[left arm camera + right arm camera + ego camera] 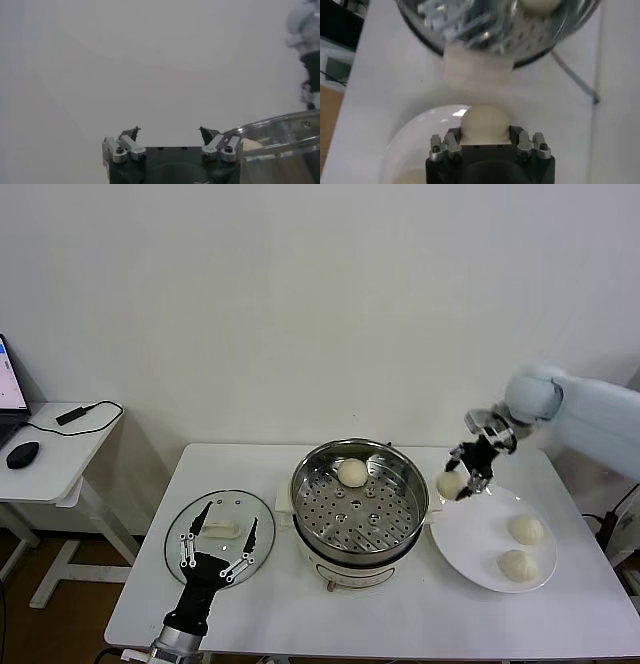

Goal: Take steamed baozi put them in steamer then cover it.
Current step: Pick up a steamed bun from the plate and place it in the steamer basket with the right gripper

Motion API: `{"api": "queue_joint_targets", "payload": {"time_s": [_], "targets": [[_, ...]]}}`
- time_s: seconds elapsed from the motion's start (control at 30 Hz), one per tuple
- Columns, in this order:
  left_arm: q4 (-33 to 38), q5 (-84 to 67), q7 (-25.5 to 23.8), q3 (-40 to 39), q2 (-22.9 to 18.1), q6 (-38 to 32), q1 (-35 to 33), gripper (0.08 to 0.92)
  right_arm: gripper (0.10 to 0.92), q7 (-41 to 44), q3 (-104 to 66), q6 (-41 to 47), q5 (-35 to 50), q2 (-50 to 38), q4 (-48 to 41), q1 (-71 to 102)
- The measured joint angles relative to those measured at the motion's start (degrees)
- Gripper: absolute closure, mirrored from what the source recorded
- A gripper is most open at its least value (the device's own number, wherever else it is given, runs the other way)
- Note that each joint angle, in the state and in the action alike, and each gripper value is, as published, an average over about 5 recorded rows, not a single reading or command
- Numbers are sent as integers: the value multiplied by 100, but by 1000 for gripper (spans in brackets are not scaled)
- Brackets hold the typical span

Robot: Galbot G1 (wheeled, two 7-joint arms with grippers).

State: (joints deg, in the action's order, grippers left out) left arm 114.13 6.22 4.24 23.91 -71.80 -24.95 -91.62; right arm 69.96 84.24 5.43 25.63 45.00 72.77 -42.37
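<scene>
The jaws of the right gripper [462, 480] are closed around one steamed bun [450, 482], holding it in the air between the steamer [359, 502] and the white plate [470, 534], above the plate's far-left edge. In the right wrist view the bun [485, 123] sits snug between the two fingers [451, 142], with the plate's pale rim [420, 120] below it and the steamer's shiny wall [470, 25] farther ahead.

The jaws of the left gripper [218, 549] stand wide apart and hold nothing. This gripper hovers over the glass lid [180, 529], which lies flat on the desk [300, 614] to the left of the steamer, its white handle [222, 529] showing between the spread fingers. In the left wrist view the two fingertips [133, 133] are well separated with only blank wall between them, and the steamer's rim [280, 125] shows at one side.

The steamer stands at the middle of the desk, uncovered, its perforated tray [350, 514] visible inside. One bun [352, 472] already rests on the tray, toward the far side. Two more buns lie on the plate to the right of the steamer: one [526, 529] nearer the far edge and one [518, 564] nearer the front, just beside each other.

Off to the left, a smaller side table [50, 464] carries a black mouse [22, 454] and a cable [85, 416].
</scene>
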Motion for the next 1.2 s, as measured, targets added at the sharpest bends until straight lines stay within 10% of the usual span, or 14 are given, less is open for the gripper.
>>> {"api": "queue_joint_targets", "payload": {"time_s": [1.2], "targets": [[-33, -5, 45, 56, -41, -38, 41, 177, 377, -1366, 732, 839, 1146, 2448, 219, 153]]}}
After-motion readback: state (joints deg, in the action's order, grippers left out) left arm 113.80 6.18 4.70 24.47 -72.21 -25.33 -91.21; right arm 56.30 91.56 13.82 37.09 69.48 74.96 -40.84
